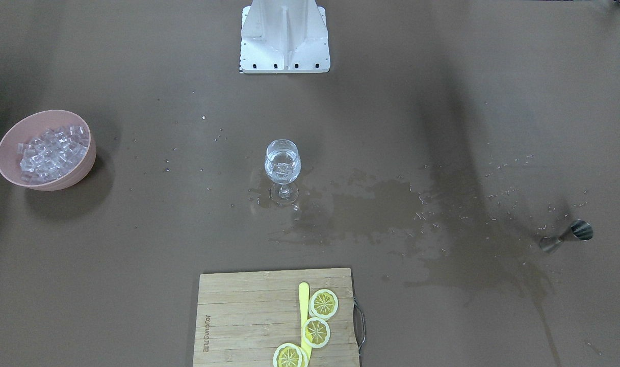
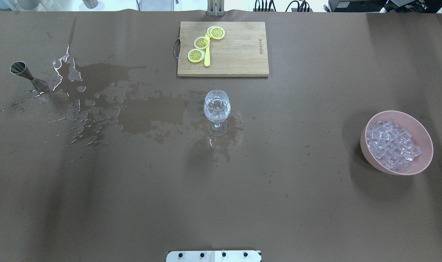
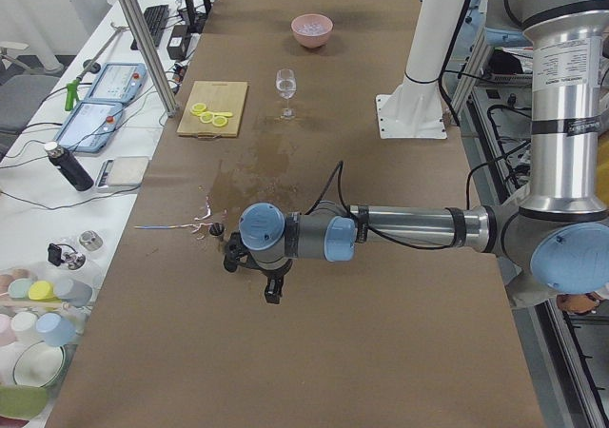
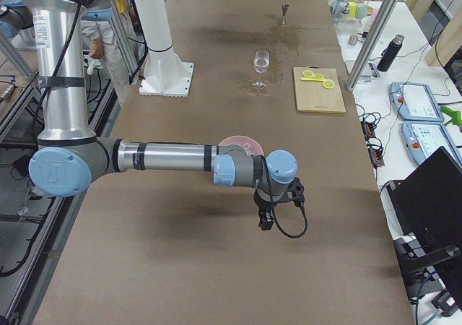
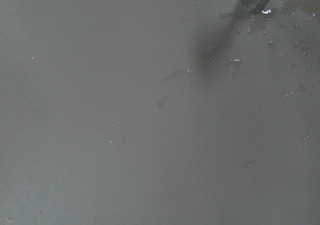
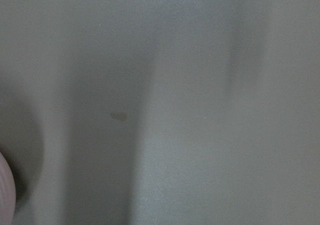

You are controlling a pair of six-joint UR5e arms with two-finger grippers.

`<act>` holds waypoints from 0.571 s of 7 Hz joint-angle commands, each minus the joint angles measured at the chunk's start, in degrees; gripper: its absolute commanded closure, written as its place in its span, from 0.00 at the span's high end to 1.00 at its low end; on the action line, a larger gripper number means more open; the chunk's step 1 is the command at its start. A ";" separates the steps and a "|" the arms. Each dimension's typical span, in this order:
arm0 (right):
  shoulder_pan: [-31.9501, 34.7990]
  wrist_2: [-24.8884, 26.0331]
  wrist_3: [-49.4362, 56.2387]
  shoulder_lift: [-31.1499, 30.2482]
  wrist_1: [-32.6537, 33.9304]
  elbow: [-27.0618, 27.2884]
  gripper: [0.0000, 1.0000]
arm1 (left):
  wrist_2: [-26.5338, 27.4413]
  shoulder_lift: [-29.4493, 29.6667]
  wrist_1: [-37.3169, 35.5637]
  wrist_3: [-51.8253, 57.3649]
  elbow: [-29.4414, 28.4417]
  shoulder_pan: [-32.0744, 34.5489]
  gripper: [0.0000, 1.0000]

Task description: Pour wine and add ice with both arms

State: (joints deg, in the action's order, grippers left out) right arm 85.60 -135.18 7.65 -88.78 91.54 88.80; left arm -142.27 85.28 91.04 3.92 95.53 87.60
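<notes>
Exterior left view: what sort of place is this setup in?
Probably a robotics lab bench, staged as a drinks station. The industrial left arm reaches over the covered table. Control pendants lie on the white side bench. A wine glass and a pink bowl of ice serve as props.

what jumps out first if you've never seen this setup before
The wide wet spill darkens the brown table, running from the wine glass at the centre toward the metal jigger on the robot's left. Next come the pink bowl heaped with ice on the robot's right, and the yellow lemon slices on the cutting board at the far edge.
</notes>
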 commanded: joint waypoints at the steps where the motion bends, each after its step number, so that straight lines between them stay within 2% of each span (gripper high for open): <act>1: 0.00 -0.69 -0.09 -0.08 -0.04 0.31 1.00 | 0.49 0.32 0.02 0.04 0.71 0.38 0.98; 4: 0.00 -0.26 -0.09 0.01 -0.04 0.58 1.00 | 1.55 0.32 0.02 0.04 0.72 1.08 0.98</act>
State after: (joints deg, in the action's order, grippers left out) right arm 85.60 -135.60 7.56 -88.80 91.50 89.33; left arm -141.32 85.60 91.05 3.95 96.30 88.57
